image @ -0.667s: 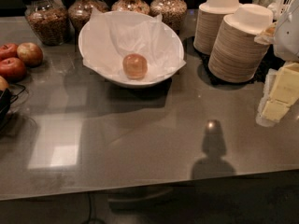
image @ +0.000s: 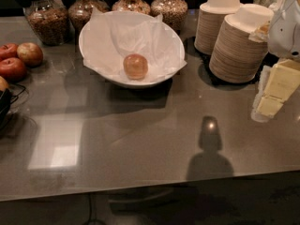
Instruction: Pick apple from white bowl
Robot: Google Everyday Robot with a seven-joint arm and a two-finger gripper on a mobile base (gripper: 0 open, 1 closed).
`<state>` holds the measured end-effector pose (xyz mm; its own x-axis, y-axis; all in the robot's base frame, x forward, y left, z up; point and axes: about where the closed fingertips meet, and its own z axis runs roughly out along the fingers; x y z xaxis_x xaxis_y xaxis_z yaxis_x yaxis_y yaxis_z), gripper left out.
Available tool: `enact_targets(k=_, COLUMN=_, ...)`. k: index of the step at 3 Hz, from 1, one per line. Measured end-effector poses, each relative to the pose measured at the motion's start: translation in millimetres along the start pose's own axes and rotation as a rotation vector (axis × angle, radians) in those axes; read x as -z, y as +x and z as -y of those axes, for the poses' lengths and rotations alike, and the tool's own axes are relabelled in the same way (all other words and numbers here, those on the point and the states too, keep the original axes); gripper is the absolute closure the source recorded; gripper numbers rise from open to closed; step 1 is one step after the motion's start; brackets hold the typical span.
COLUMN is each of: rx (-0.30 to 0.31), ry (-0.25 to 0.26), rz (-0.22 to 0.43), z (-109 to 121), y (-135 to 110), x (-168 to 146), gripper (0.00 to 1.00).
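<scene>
My claw (image: 273, 95) hung at the right edge of the table (image: 140, 144), well above the top and just in front of the nearer of two stacks of paper bowls (image: 240, 46). It held nothing that I could see and was clear of the apple and its bowl. Whether it was open or closed I could not tell: only some pale yellow blocks and a piece of white casing above them showed, and the rest ran off the right side of the view. The apple (image: 135, 66), small, round and pale orange-pink, sat inside the white bowl (image: 91, 50), resting on the crumpled white paper (image: 140, 32) that lined it. The bowl stood toward the far edge of the table, about midway between the two far corners and well apart from my claw. Behind it, along the far edge, stood four glass jars (image: 47, 18) of brownish stuff; their tops were cut off, and I could not make out what they held. By the left edge lay a few darker red apples (image: 13, 68), one of them half out of view, and nearer the front a dark wire thing (image: 5, 108) that was mostly cut off. A dark shadow (image: 209, 149) lay on the tabletop close to the near edge, toward the right.
</scene>
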<state>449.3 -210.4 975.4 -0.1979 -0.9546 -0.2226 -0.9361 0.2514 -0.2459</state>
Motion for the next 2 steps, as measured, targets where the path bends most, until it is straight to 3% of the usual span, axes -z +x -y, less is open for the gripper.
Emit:
enact_targets(k=1, rx=0.040, ry=-0.004, rz=0.056, z=16.5, y=-21.4, x=-7.4, gripper=0.00)
enact_targets(k=2, rx=0.146, ry=0.000, rz=0.158, z=37.5, y=-67.7, x=-8.7, gripper=0.00)
